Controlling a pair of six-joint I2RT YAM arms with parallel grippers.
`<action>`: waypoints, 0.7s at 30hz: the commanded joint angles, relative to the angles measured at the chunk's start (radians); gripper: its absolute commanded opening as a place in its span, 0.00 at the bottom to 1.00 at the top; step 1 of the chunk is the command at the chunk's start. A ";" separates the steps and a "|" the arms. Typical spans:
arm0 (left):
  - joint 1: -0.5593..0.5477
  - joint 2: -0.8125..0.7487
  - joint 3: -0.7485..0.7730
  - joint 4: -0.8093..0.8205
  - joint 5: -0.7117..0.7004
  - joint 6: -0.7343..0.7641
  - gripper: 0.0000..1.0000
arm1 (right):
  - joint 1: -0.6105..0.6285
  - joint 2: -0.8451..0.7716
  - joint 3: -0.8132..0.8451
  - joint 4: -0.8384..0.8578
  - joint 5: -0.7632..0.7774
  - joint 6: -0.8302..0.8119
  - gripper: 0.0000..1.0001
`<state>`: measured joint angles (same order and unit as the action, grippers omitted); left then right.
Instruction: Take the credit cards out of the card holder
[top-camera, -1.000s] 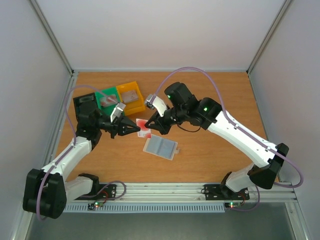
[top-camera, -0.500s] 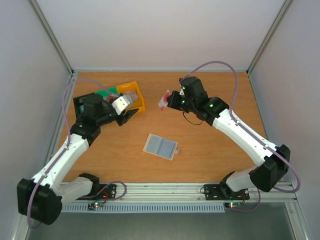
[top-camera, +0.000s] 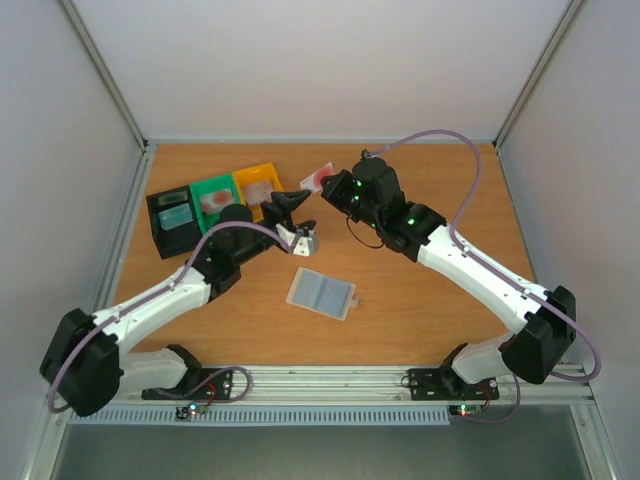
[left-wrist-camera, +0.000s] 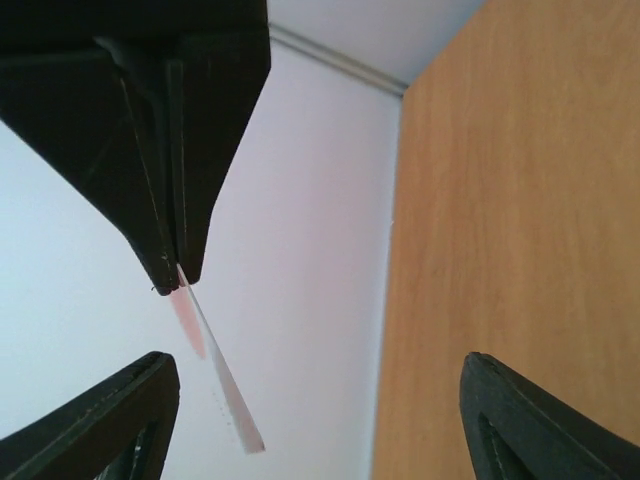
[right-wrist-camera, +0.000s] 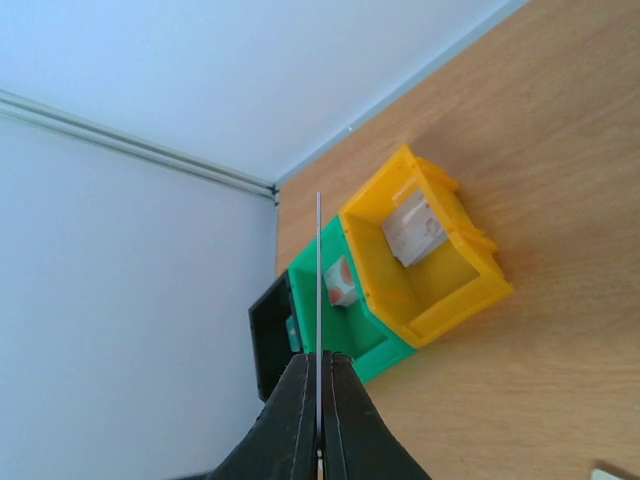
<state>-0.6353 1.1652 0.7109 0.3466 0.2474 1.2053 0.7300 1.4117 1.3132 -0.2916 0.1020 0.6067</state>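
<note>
The card holder (top-camera: 322, 293), a flat pale blue-grey sleeve, lies on the table in the middle, with no gripper touching it. My right gripper (top-camera: 332, 186) is raised behind it, shut on a reddish-pink credit card (top-camera: 317, 180). In the right wrist view that card (right-wrist-camera: 318, 280) shows edge-on, pinched between the shut fingers of the right gripper (right-wrist-camera: 318, 362). My left gripper (top-camera: 292, 208) hangs open just left of the card, empty. In the left wrist view the left gripper (left-wrist-camera: 320, 420) has wide-apart fingers below the card (left-wrist-camera: 215, 375).
At the back left stand a black bin (top-camera: 172, 220), a green bin (top-camera: 214, 194) and a yellow bin (top-camera: 260, 184), each with small items inside. In the right wrist view the yellow bin (right-wrist-camera: 430, 265) and green bin (right-wrist-camera: 352, 305) lie beyond the card. Grey walls enclose the table.
The left gripper let go and opened, swinging from the bins toward the middle. The right gripper carried the pink card away from the holder to the back.
</note>
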 joint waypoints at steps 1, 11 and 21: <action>-0.004 0.059 0.119 0.139 -0.062 0.142 0.75 | 0.014 -0.030 0.005 0.079 0.038 0.029 0.01; -0.002 0.096 0.163 0.065 -0.142 0.168 0.54 | 0.033 -0.036 0.003 0.067 0.010 0.019 0.01; 0.021 0.097 0.178 0.045 -0.155 0.163 0.08 | 0.040 -0.047 -0.011 0.064 -0.029 0.002 0.01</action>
<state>-0.6243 1.2633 0.8661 0.3428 0.1005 1.3685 0.7597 1.3895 1.3117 -0.2382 0.0956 0.6128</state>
